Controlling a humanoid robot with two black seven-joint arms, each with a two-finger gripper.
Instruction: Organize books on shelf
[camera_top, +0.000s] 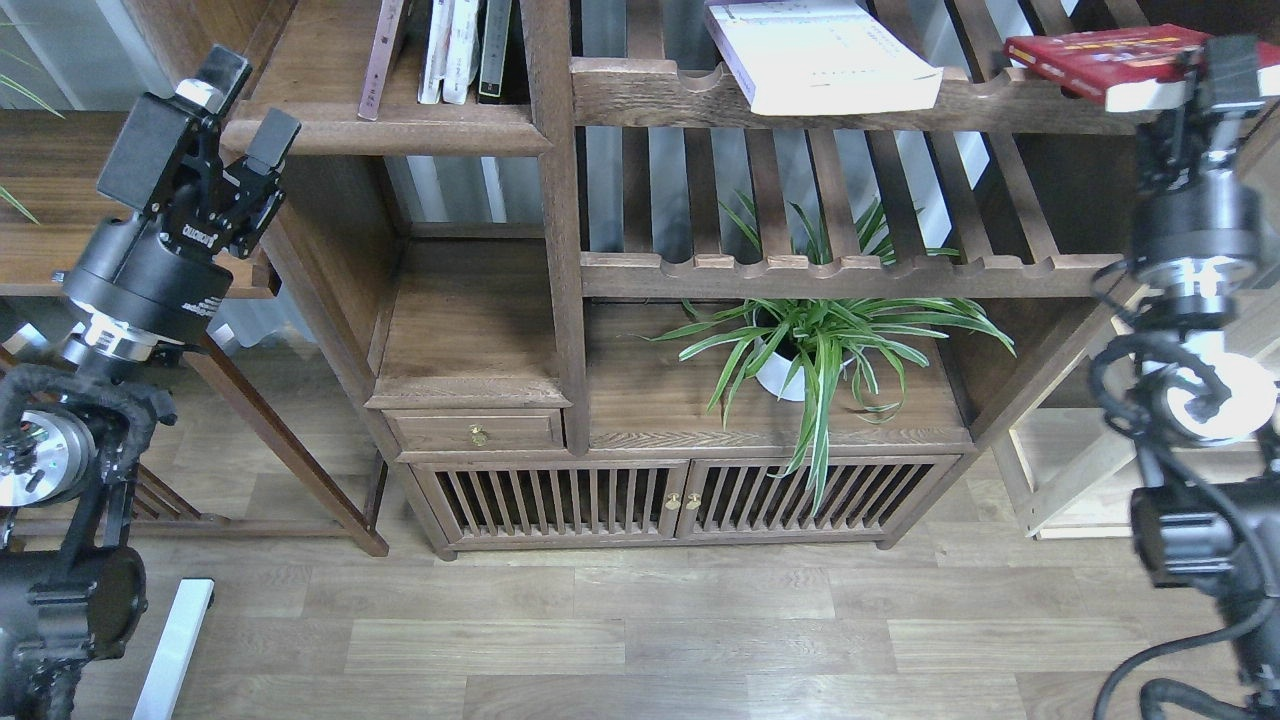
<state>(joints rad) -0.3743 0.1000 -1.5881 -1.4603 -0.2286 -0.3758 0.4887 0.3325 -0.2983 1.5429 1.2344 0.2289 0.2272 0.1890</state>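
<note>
The bright red book (1090, 55) lies flat at the top right, sticking out past the right end of the upper slatted shelf (650, 95). My right gripper (1215, 75) points up and is shut on the red book's near right corner. The white book (830, 60) lies flat on the same slatted shelf, its corner overhanging the rail. The maroon book is out of view. The solid dark-brown shelf (400, 135) with the rounded front edge is at the upper left. My left gripper (250, 100) is open and empty, just left of that shelf's front corner.
Thin upright books (455, 50) stand on the solid shelf. A potted spider plant (820, 340) sits in the lower compartment under a second slatted shelf (800, 270). A pale wood rack (1060, 480) is at the right, a dark side table (40, 200) at the left.
</note>
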